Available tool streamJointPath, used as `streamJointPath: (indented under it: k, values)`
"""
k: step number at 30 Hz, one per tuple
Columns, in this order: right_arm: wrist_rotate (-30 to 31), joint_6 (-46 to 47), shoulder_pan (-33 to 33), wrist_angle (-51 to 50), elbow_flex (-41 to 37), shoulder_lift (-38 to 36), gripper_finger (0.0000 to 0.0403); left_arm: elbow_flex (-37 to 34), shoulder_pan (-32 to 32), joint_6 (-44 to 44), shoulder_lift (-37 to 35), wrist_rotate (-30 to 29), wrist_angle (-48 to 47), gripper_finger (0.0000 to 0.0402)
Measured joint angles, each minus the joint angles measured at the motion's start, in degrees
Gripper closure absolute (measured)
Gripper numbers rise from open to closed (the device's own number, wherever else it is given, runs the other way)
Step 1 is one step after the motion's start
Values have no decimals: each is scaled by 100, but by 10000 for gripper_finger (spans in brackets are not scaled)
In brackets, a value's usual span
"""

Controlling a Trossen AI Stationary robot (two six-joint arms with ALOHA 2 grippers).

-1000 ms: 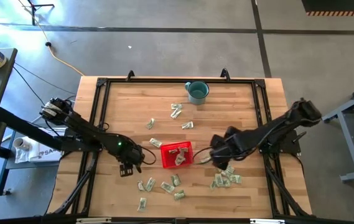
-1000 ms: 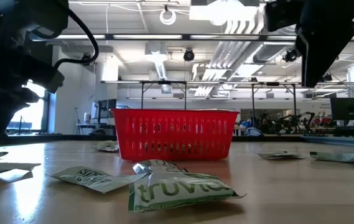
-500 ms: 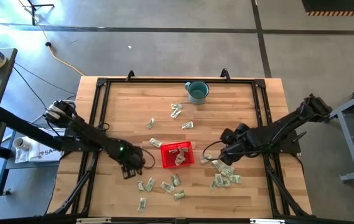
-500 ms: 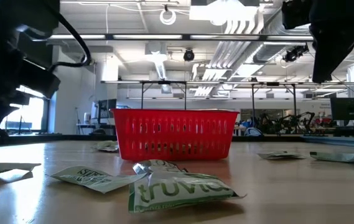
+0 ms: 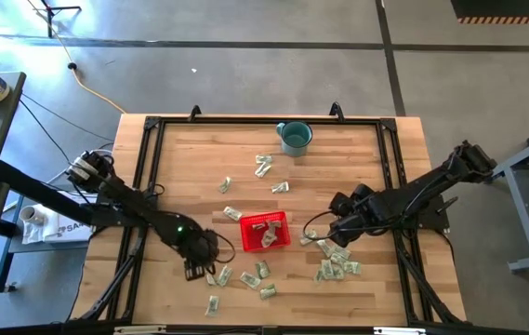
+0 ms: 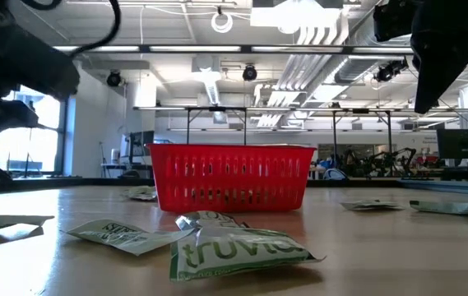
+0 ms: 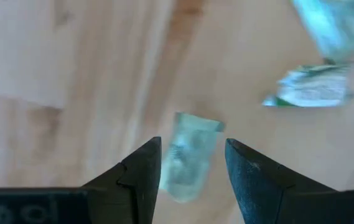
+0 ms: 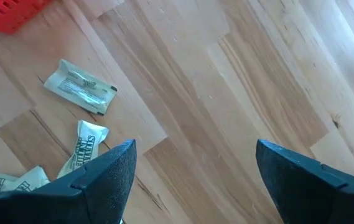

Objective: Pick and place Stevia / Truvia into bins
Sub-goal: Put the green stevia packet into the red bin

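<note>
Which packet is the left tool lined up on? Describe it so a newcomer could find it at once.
Start at the red basket in the middle of the wooden table, then go to the scatter of sweetener packets near the front edge. The target packet lies at that scatter's left end. Alone among them, it lies framed between the fingers of the left tool.

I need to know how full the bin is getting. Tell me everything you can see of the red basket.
The small square red plastic basket sits upright on the wooden table, near its middle, between the two arms. Its sides are perforated mesh with a solid rim, as the low view shows. From above, a few pale green-printed sweetener packets lie inside; it is far from full. Neither hand touches it. Loose packets lie scattered around it on the wood.
</note>
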Motion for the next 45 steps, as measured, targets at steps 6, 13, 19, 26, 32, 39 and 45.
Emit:
streamJointPath:
  k: [6,13,19,26,32,39,45]
  values:
    - [-2,69,7,15,0,0,84,6,-547,-139,128,-514,-181,190]
    - [24,58,7,20,0,0,84,4,-716,-215,423,-637,-197,190]
    - [31,46,5,22,0,0,84,45,-700,-75,744,-634,-202,198]
    - [35,44,6,21,2,0,84,39,-704,162,784,-879,-155,309]
    - [-85,-15,71,9,2,0,84,35,-504,193,728,-998,-77,377]
    - [89,242,427,-31,-37,2,84,232,430,1031,616,-1967,898,366]
    - [-237,1004,724,160,-489,2,84,615,1327,1962,585,-1731,1815,378]
